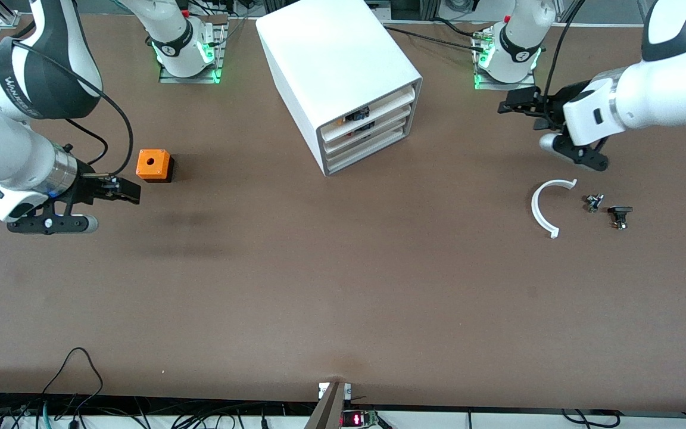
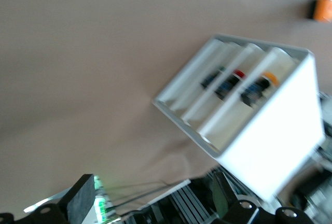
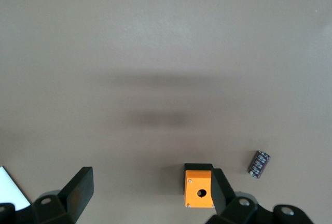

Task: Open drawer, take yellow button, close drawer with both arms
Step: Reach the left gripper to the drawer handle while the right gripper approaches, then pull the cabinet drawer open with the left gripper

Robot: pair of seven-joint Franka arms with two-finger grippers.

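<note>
The white cabinet (image 1: 337, 65) stands at the middle of the table near the arms' bases. Its uppermost drawer (image 1: 379, 106) sits pushed in. In the left wrist view this drawer (image 2: 244, 107) holds the button (image 2: 268, 80), with its orange cap on a dark body. My left gripper (image 1: 513, 101) is open and empty, up over the table toward the left arm's end and apart from the cabinet; it also shows in the left wrist view (image 2: 153, 203). My right gripper (image 1: 122, 190) is open and empty over the table toward the right arm's end; it also shows in the right wrist view (image 3: 148, 198).
An orange cube with a hole (image 1: 153, 165) sits beside the right gripper and also shows in the right wrist view (image 3: 199, 187), with a small black cylinder (image 3: 259, 163) near it. A white arc (image 1: 545, 207) and two small dark parts (image 1: 594, 202) (image 1: 620, 215) lie under the left arm. The two lower drawers hold dark parts, one red-capped (image 2: 238, 73).
</note>
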